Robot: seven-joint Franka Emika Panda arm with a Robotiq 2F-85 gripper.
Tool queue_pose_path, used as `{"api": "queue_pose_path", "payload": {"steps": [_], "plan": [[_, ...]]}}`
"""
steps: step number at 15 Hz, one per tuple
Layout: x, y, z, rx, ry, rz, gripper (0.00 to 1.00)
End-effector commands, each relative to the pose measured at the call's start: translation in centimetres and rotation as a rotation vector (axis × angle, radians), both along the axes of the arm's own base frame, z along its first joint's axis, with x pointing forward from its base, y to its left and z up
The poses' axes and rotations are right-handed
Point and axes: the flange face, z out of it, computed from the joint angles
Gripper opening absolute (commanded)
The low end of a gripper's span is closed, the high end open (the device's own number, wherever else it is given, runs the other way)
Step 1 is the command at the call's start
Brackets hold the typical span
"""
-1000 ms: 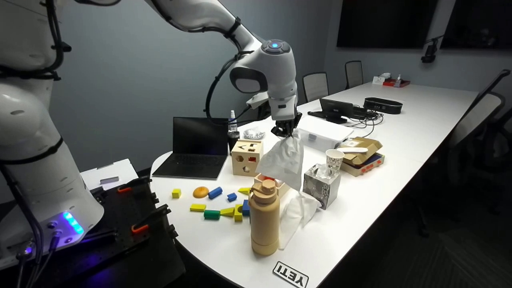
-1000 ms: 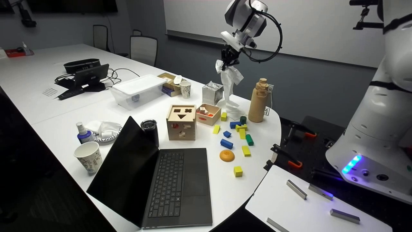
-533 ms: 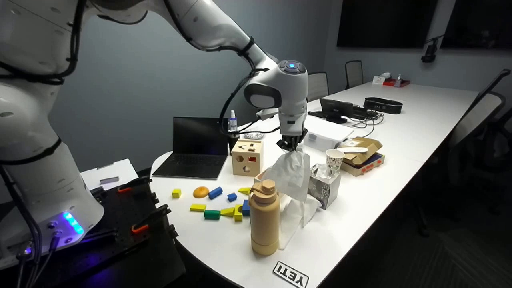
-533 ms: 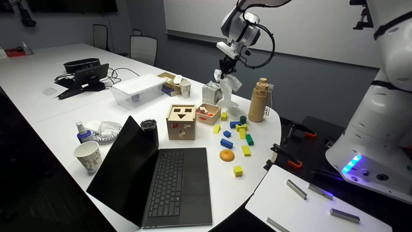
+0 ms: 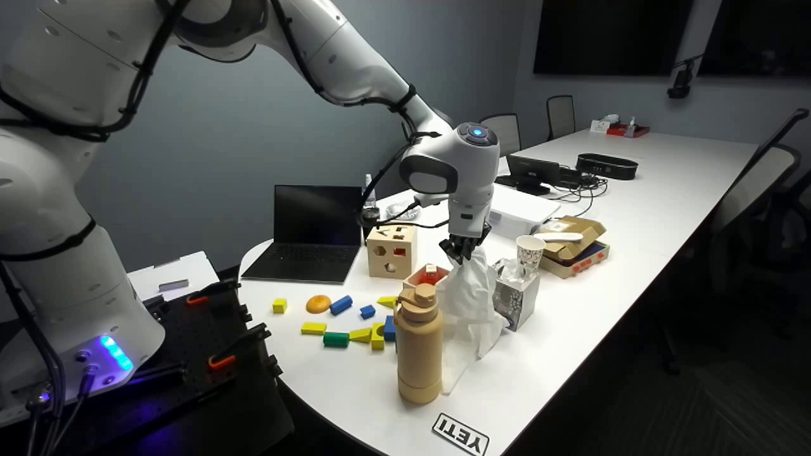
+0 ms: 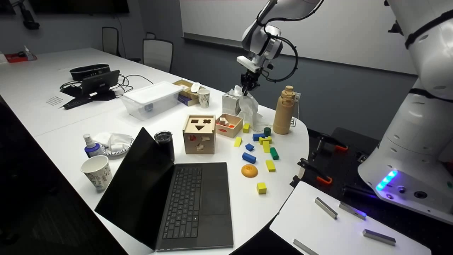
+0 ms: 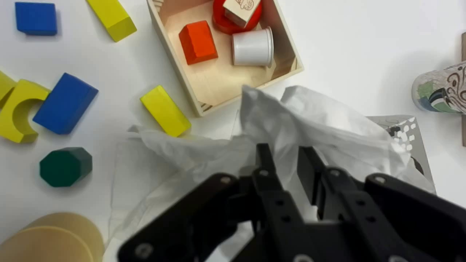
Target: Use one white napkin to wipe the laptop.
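Observation:
A crumpled white napkin (image 5: 470,288) stands bunched under my gripper (image 5: 461,254), beside the tissue box (image 5: 516,301). It also shows in the other views (image 6: 248,106) (image 7: 327,127). In the wrist view my gripper's two fingers (image 7: 284,149) are apart, with a narrow gap between them. The napkin lies beneath and around the fingertips, not pinched as far as I see. Another white napkin (image 5: 457,364) lies flat on the table under it, partly covered. The open black laptop (image 6: 198,205) stands away from my gripper, and also shows across the table (image 5: 310,256). It is out of the wrist view.
A tan bottle (image 5: 419,354) stands close to the napkins. A small wooden tray (image 7: 174,54) with several pieces, and a shape-sorter cube (image 6: 199,141), are near. Several coloured blocks (image 6: 249,158) are scattered. A paper cup (image 5: 530,252) and a clear box (image 6: 152,101) stand further back.
My gripper has moved down with the napkin, toward the table beside the tissue box. The hanging napkin now bunches low over the flat one. The fingers now look apart.

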Motion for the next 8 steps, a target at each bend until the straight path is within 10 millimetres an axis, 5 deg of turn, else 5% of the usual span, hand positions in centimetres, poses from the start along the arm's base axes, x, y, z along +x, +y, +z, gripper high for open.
{"api": "queue_pose_path", "payload": {"steps": [1, 6, 8], "plan": [[0.8, 0.6, 0.8, 0.062, 0.019, -0.016, 0.56], [0.4, 2.6, 2.8, 0.179, 0.024, -0.009, 0.95], [0.2, 4.2, 4.5, 0.214, 0.007, 0.021, 1.00]]}}
